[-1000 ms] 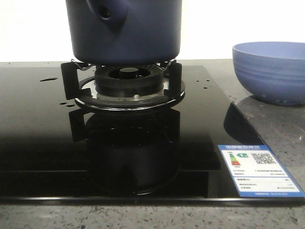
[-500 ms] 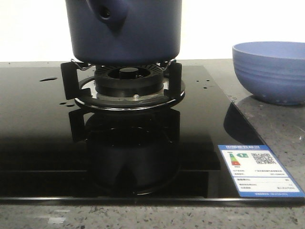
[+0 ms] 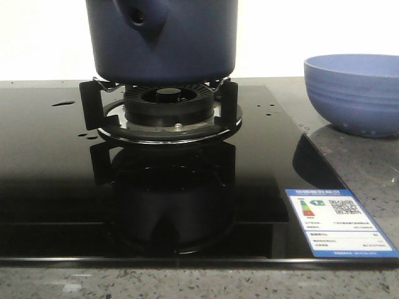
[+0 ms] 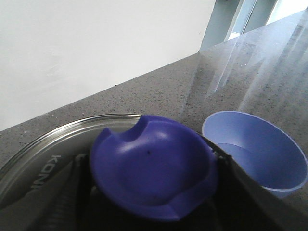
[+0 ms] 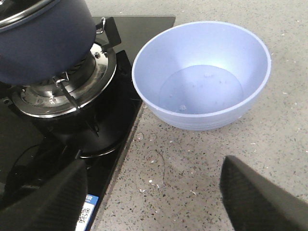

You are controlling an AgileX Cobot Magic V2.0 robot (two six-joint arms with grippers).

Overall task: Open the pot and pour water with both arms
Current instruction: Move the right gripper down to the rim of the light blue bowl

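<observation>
Seemingly nothing has shifted over the last second. The left gripper has its jaws closed around the lid knob, the glass lid behind it. The right gripper hangs wide open and empty, the bowl just beyond, the pot on the burner alongside. Pouring remains undone.
</observation>
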